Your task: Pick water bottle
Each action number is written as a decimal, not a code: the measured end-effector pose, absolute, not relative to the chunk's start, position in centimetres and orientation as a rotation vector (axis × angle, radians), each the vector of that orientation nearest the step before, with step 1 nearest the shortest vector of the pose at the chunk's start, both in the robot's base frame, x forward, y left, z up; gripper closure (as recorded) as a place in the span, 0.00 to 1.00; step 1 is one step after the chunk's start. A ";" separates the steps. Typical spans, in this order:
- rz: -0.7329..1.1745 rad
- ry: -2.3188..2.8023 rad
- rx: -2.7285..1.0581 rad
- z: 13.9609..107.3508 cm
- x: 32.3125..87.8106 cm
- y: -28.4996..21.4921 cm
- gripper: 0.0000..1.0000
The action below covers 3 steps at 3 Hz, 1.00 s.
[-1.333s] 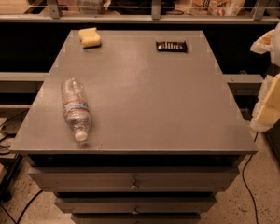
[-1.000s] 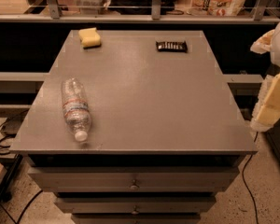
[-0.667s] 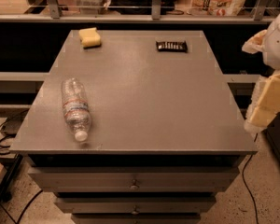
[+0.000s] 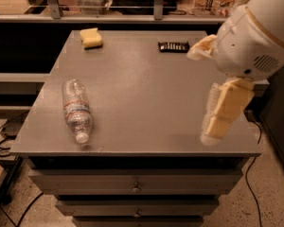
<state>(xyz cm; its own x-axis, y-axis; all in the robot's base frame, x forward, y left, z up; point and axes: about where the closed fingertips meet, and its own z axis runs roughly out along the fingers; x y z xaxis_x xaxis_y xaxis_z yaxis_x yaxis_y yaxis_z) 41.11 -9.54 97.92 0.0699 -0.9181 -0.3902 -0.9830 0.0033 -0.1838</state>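
The water bottle (image 4: 75, 109) is a clear ribbed plastic bottle with a white cap and a white, red and blue label band. It lies on its side on the front left of the grey table (image 4: 142, 89), cap toward the front edge. My gripper (image 4: 217, 121) hangs from the white arm (image 4: 255, 32) over the table's right front part, well to the right of the bottle and apart from it. It holds nothing that I can see.
A yellow sponge (image 4: 91, 37) lies at the table's back left. A dark flat packet (image 4: 173, 46) lies at the back right. Drawers (image 4: 135, 186) sit under the tabletop. Cables run on the floor at left. A railing and shelf stand behind the table.
The arm and gripper have swung in from the right edge of the view, moving left over the table's right side. The bottle has not moved.
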 end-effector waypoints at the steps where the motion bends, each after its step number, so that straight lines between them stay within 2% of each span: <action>1: 0.373 1.720 -2.027 98.5 39.7 -3.1 0.00; 2: 0.489 1.572 -2.082 99.3 38.6 2.9 0.00; 3: 0.500 1.551 -2.088 99.6 38.3 3.7 0.00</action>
